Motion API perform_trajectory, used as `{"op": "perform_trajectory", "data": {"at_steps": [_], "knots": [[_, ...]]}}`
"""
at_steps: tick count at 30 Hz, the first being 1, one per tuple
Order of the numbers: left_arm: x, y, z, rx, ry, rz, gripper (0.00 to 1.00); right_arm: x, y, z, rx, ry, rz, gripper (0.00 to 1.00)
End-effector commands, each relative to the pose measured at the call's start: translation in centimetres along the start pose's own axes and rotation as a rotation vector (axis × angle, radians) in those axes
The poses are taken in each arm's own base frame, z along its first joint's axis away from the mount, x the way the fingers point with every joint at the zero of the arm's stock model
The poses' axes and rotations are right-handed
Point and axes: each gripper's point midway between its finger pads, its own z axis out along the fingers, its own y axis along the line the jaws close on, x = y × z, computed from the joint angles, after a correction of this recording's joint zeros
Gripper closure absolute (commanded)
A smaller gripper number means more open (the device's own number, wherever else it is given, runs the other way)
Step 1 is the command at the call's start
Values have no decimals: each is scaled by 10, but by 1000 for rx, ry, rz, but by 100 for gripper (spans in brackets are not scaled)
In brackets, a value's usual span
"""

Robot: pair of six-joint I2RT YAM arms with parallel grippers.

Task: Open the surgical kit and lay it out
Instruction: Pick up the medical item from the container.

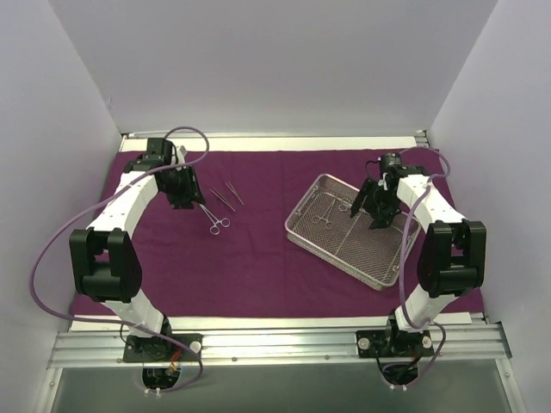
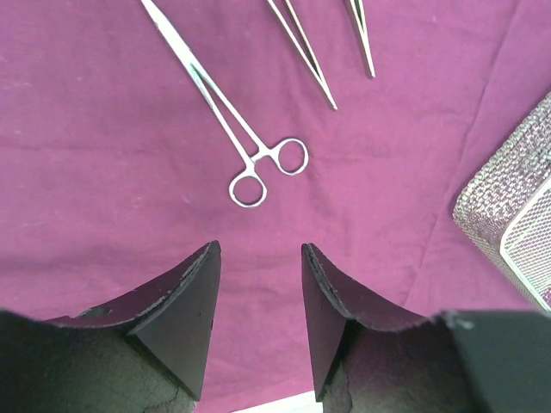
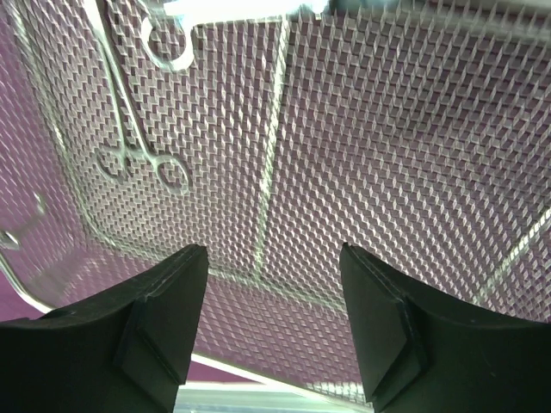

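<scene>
Aluminium rail point(image 1: 275, 346) at the near edge carries both arm bases. Beyond it, purple cloth point(image 1: 258, 267) lies opened flat over most of the table, lightly creased. Tray point(image 1: 362, 251) (wire mesh) sits on the cloth's right half, turned at an angle to the cloth edges, one corner pointing near-right beside the R arm. On the left half, forceps point(image 1: 215, 221) lie on bare cloth, well apart from the tray, rings toward the near side, tips running far-left. R gripper point(image 1: 368, 213) hangs over the tray's interior, approx. mid-tray. Wrist view shows its fingers point(image 3: 172, 310) spread w/ only mesh between them, nothing held. The fingers are clear of the mesh. Two more forceps point(image 1: 328, 215) lie inside the tray, left of the R gripper, toward its far-left wall; the rings of one are clear in the wrist view. L gripper point(image 1: 188, 201) is over bare cloth and in the top view appears just left of the loose forceps' tips. Its fingers point(image 2: 194, 310) are spread & empty, w/ the forceps' rings ahead of them, not touching. Two tweezers point(image 1: 222, 199) lie side by side on the cloth just beyond and right of those forceps, roughly parallel, apart from each other. White walls point(image 1: 275, 69) close the rear & sides.
</scene>
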Motion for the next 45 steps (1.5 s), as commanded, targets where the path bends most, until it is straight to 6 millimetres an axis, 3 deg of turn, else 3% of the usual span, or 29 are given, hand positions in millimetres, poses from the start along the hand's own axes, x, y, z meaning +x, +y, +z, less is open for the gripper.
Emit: {"op": "perform_trajectory", "data": {"at_steps": [1,4,8,13,16,20,23,30,33,39,45], "knots": [[-17,3,-4,11,-56,13,49,-30,16,1,-23,-91,6,38],[-19,14,-4,-32,-35,1,50,-43,24,16,20,-106,-47,40],[-20,21,0,-53,-16,17,50,-69,58,25,1,-178,-78,41],[-17,23,8,-52,22,-4,51,-60,89,47,28,-160,-112,43],[-20,24,7,-56,25,-4,52,-51,96,64,74,-131,-120,45],[-22,23,6,-49,22,-3,52,-44,97,72,103,-111,-102,48],[-22,24,6,-48,22,-1,52,-42,82,80,176,-101,-91,50],[-24,22,3,-42,13,5,52,-38,70,88,233,-81,-100,54],[-23,22,4,-39,14,3,52,-30,62,103,262,-40,-115,59],[-28,19,-1,-20,1,-1,52,-8,43,124,305,44,-120,85],[-30,7,-11,32,-27,0,52,-19,50,102,282,-25,-130,100]]}}
